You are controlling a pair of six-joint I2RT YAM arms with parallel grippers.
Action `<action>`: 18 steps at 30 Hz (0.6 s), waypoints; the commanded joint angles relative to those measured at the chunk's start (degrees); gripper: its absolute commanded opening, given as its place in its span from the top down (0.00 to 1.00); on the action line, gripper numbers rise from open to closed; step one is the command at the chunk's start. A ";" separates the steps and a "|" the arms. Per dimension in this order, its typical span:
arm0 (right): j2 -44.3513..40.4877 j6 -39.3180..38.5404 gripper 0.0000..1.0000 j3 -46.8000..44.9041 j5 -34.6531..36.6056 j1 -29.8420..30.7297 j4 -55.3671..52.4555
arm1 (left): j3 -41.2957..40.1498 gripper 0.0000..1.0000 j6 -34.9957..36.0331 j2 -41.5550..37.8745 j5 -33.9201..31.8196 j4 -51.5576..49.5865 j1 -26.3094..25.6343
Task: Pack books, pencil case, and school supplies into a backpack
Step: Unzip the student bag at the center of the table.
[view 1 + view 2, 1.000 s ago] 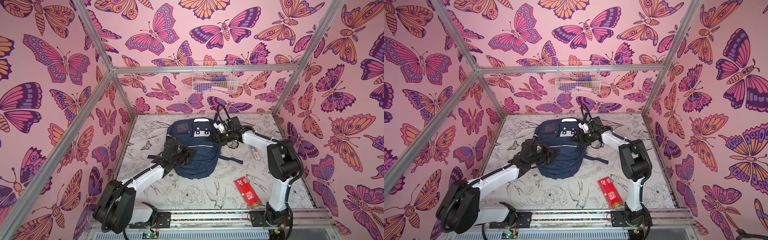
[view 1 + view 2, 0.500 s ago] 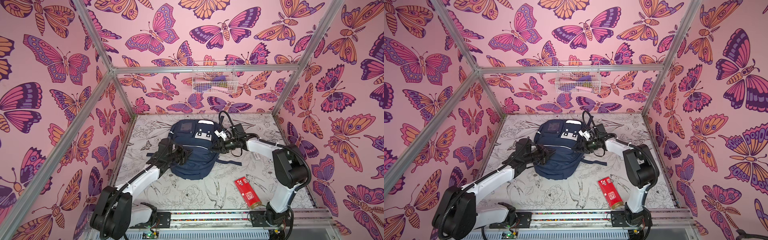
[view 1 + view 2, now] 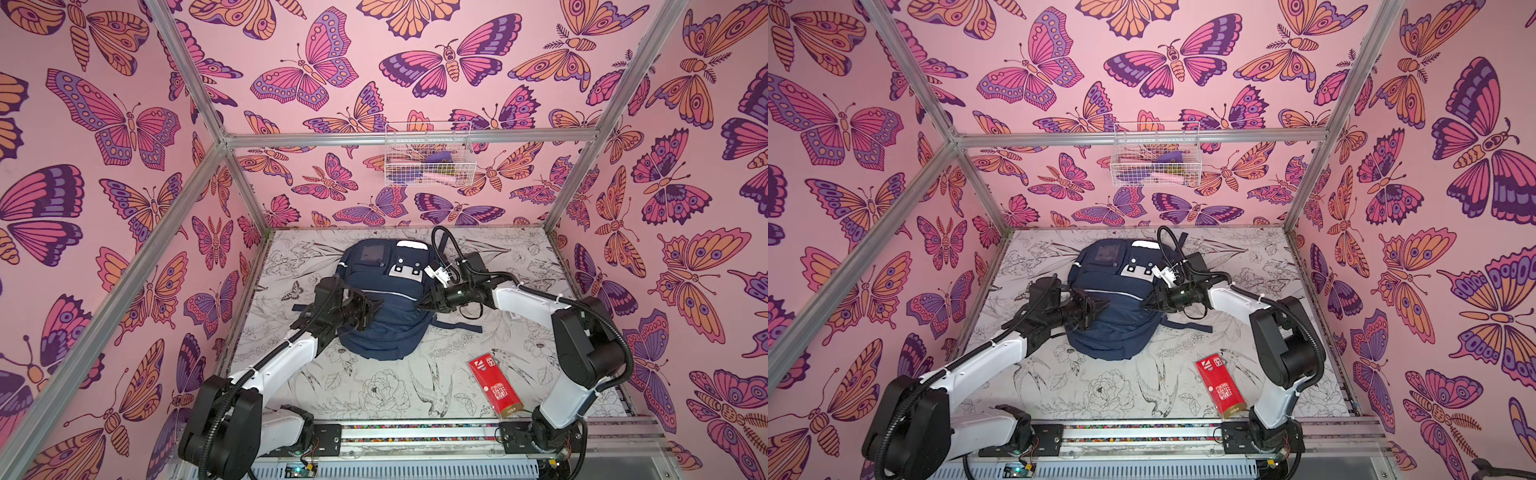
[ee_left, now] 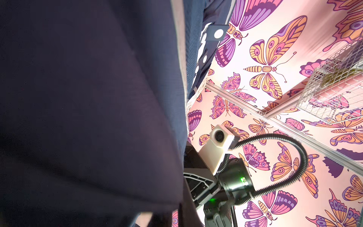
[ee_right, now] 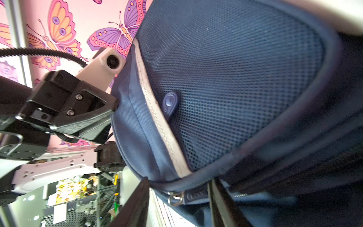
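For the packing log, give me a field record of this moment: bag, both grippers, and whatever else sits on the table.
backpack: navy, lying in the middle of the table, front pockets up
left gripper: shut, pinching the backpack's side edge
right gripper: jaws apart, straddling a zip pull on the opposite side
red carton: flat on the table, clear of the backpack, on the robot's right
wire basket: hung on the back wall

It was a robotics lab test cell. An aluminium frame (image 3: 409,138) boxed in a bench (image 3: 374,390), and butterfly-print panels (image 3: 332,41) served as walls. A left arm (image 3: 286,353) and a right arm (image 3: 528,303) stood on a front rail (image 3: 415,432) beside a bare circuit board (image 3: 297,469). A wire basket (image 3: 428,153) hung on the back panel.
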 commanded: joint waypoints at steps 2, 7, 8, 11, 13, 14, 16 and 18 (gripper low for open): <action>-2.40 -4.51 0.54 0.65 5.80 3.45 -4.18 | -0.19 1.00 -1.04 -1.79 0.54 2.09 0.28; -4.25 -6.10 0.56 -1.35 11.75 4.81 -4.15 | 0.01 1.00 -1.14 -1.79 0.61 2.09 0.28; -4.76 -6.53 0.55 -2.05 12.69 5.04 -3.86 | 0.04 1.00 -1.17 -1.81 0.56 2.10 0.28; -5.28 -8.37 0.40 -3.02 16.10 6.29 -4.03 | 0.01 1.00 -1.18 -1.78 0.74 2.09 0.28; -4.88 -9.05 0.34 -3.06 16.29 6.96 -4.01 | 0.01 1.00 -1.22 -1.86 0.84 2.09 0.28; -4.48 -9.24 0.33 -2.86 16.08 7.19 -4.01 | -0.04 1.00 -1.28 -1.87 0.86 2.09 0.24; -3.65 -9.70 0.33 -2.22 16.09 7.29 -4.33 | -0.12 1.00 -1.28 -2.04 0.82 2.08 0.28; -2.86 -9.98 0.38 -1.65 16.29 7.29 -4.27 | -0.28 1.00 -1.27 -2.21 0.78 2.07 0.28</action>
